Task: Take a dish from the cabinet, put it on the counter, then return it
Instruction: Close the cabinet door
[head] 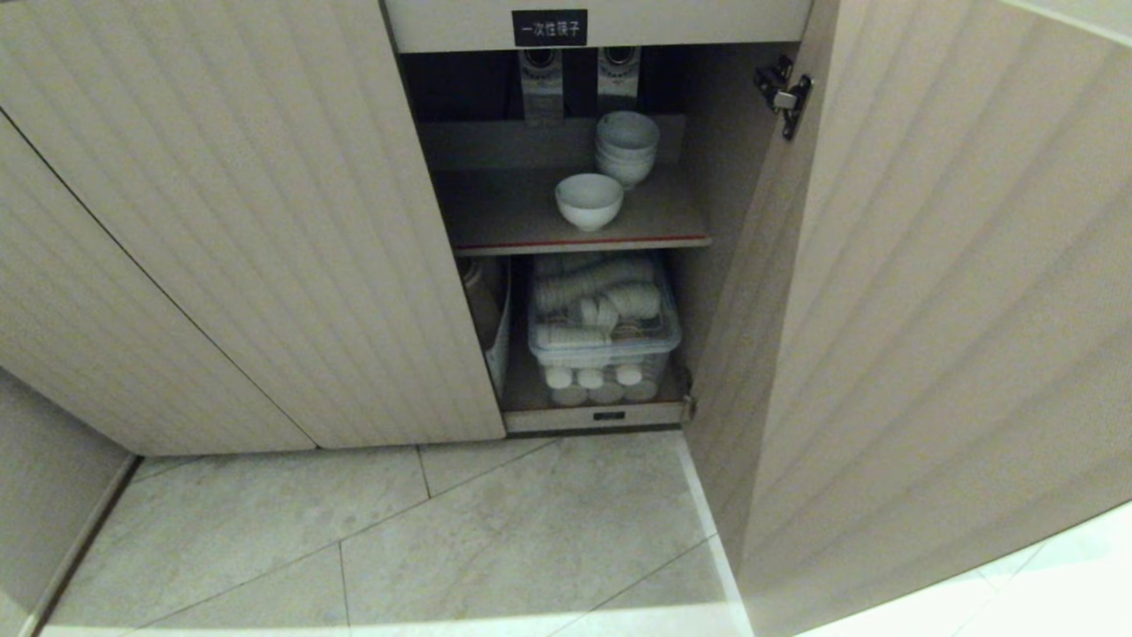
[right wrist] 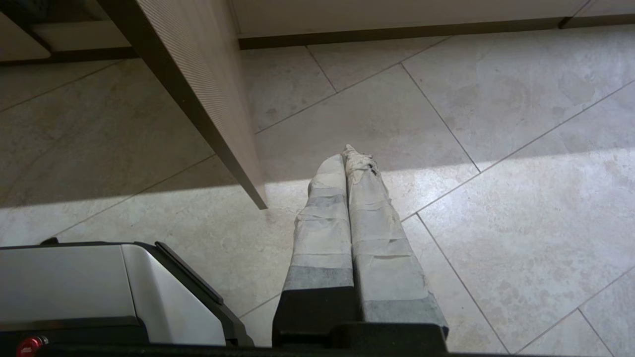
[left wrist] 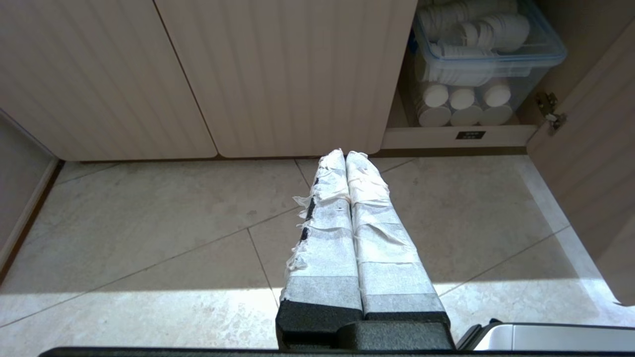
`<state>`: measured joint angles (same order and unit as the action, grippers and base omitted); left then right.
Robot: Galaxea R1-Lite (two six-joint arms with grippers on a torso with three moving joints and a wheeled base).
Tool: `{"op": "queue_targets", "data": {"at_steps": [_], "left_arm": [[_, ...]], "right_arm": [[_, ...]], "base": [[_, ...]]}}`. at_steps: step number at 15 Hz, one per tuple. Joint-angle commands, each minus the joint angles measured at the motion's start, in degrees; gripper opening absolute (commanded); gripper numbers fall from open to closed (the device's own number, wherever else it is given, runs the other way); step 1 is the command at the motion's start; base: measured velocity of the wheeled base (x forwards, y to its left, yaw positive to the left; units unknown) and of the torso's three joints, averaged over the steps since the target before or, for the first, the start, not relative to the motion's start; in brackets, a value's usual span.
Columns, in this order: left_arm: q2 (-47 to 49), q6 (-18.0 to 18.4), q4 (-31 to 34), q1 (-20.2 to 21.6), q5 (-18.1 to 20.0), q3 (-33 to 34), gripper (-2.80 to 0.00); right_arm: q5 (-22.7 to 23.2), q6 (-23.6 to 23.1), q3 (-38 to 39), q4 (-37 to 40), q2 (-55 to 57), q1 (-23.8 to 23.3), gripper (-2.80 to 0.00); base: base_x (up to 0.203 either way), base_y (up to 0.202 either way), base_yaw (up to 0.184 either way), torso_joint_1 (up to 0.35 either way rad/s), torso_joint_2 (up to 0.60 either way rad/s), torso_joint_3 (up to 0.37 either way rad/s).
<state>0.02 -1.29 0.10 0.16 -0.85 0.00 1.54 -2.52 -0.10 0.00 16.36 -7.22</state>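
Note:
The cabinet stands in front of me with its right door swung wide. On its red-edged upper shelf a single white dish sits near the front edge, and a stack of like bowls stands behind it. Neither arm shows in the head view. My left gripper is shut and empty, low over the floor tiles short of the cabinet's base. My right gripper is also shut and empty, hanging over the floor just beside the open door's lower edge. The counter is out of view.
A clear lidded bin full of white crockery fills the lower compartment, also seen as the bin from the left wrist. A black label sits above the opening. Part of my base shows by the right arm.

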Motion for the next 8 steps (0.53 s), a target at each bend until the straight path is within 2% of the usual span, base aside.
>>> {"op": "queue_targets", "data": {"at_steps": [1, 3, 8], "left_arm": [[-0.02, -0.03, -0.01, 0.02, -0.03, 0.00, -2.80], [-0.02, -0.03, -0.01, 0.02, 0.06, 0.00, -2.80], [-0.02, -0.03, -0.02, 0.02, 0.06, 0.00, -2.80]], "right_arm": [[0.05, -0.03, 0.01, 0.00, 0.08, 0.01, -2.80], [-0.04, 0.06, 0.01, 0.00, 0.08, 0.01, -2.80], [0.05, 0.15, 0.01, -0.09, 0.08, 0.01, -2.80]], "base": [[0.000, 0.000, 0.000, 0.000, 0.00, 0.000], [-0.062, 0.000, -0.001, 0.001, 0.00, 0.001], [-0.193, 0.000, -0.002, 0.002, 0.00, 0.003]]}}
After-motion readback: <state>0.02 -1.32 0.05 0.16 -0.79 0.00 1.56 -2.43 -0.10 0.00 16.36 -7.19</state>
